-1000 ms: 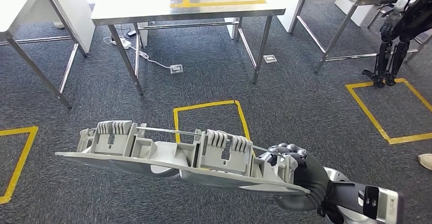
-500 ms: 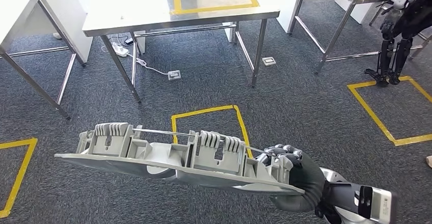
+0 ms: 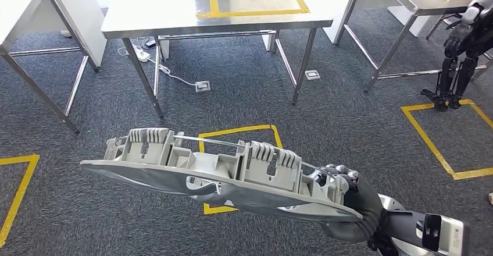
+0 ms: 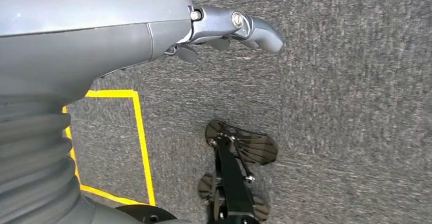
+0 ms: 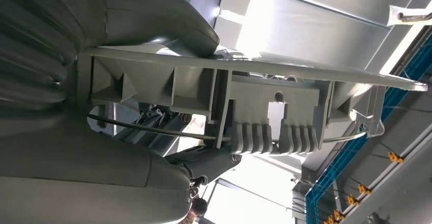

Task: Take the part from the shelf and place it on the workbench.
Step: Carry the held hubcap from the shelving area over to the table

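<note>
The view swung a little and the part (image 3: 221,171) stayed about where it was. The right hand (image 3: 349,201) clasped it by one end, out over grey carpet (image 3: 349,116) with yellow tape. Long, stiff, probably light plastic, it looked tippy held endwise. The left hand (image 4: 229,28) hung loose, holding nothing

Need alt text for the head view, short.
The robot's right hand grips one end of a long grey ribbed plastic part, held out at a slant above dark carpet marked with yellow tape squares. Steel workbenches stand ahead.
</note>
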